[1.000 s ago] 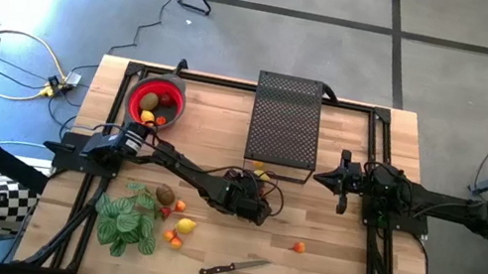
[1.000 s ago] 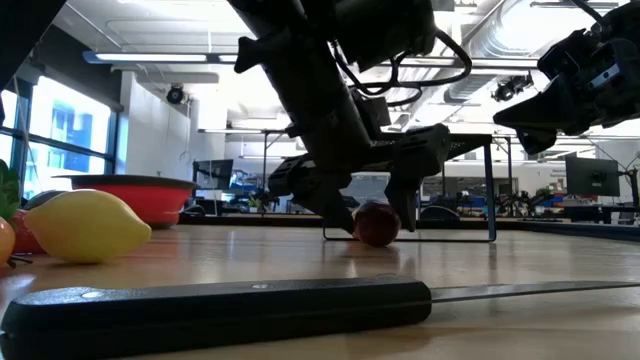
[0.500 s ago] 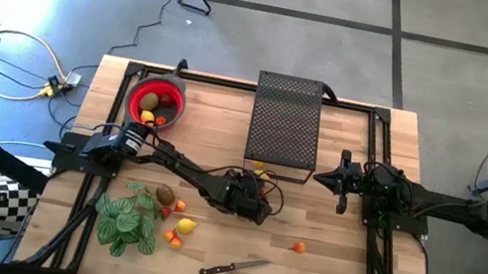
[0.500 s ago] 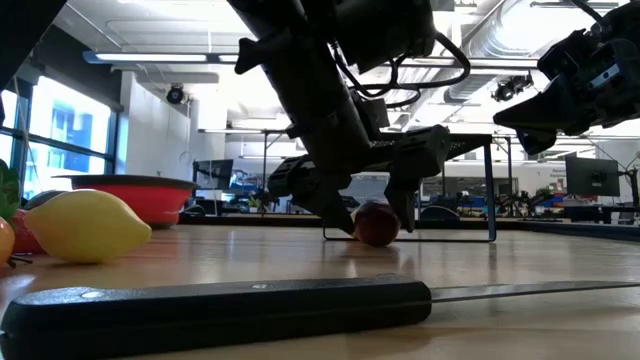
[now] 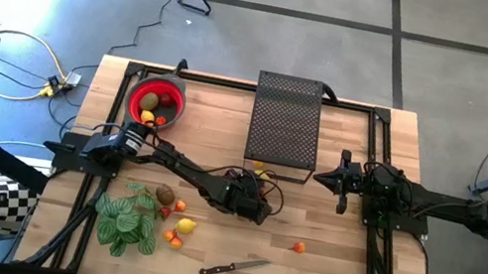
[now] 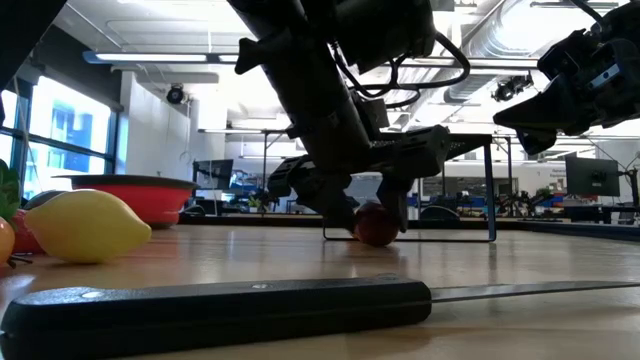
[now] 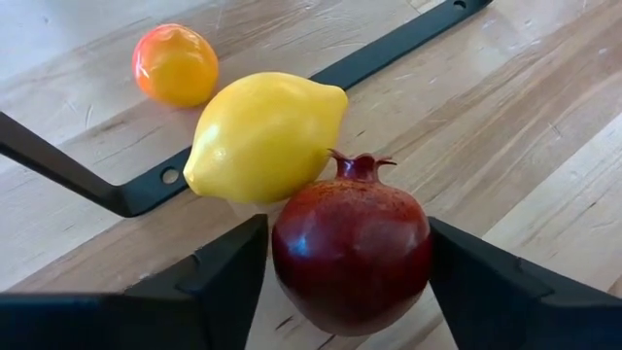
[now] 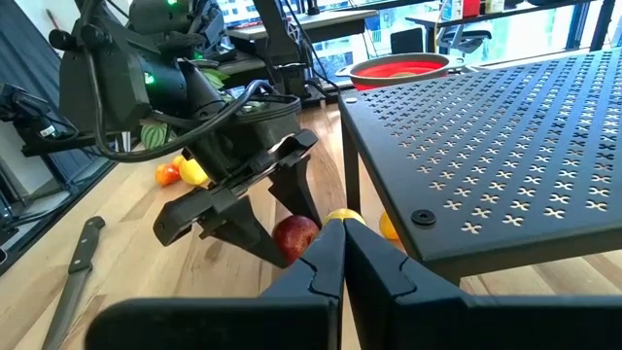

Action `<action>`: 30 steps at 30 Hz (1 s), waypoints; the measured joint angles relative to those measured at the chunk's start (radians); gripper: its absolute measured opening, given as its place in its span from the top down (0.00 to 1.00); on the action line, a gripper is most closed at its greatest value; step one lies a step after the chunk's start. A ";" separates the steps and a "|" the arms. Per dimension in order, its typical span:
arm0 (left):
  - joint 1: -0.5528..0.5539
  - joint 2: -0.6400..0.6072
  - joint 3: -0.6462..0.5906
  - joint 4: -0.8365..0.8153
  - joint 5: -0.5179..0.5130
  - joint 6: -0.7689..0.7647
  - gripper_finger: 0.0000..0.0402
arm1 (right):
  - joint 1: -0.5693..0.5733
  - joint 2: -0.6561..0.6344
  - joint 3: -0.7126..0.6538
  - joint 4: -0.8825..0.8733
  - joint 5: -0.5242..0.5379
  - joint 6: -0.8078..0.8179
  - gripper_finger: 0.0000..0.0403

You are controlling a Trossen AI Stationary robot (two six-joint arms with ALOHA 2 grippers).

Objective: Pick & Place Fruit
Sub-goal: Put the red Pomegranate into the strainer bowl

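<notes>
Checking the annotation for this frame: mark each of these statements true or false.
1. The left gripper straddles a dark red pomegranate standing on the table. True.
2. A lemon lies right beside that pomegranate. True.
3. The right gripper holds a piece of fruit. False: it is shut on nothing, raised near the black perforated stand.
4. The red bowl holds no fruit. False: several pieces lie in it.
5. The knife lies inside the bowl. False: it lies on the table near the front edge.

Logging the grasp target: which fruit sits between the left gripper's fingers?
The dark red crowned fruit, flanked by the left gripper; the yellow lemon and small orange fruit lie beyond.
</notes>
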 joint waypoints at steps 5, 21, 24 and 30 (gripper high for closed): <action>0.000 0.000 0.000 0.000 0.007 -0.011 0.43 | 0.000 0.000 0.000 0.000 0.000 0.000 1.00; 0.000 0.000 0.000 0.000 0.019 -0.011 0.44 | 0.000 0.000 0.000 0.000 0.000 0.000 1.00; 0.000 0.000 0.000 0.000 0.020 -0.007 0.44 | 0.000 0.000 0.000 0.000 0.000 0.000 1.00; 0.000 0.000 0.000 0.000 0.020 -0.002 0.44 | 0.000 0.000 0.000 0.000 0.000 0.000 1.00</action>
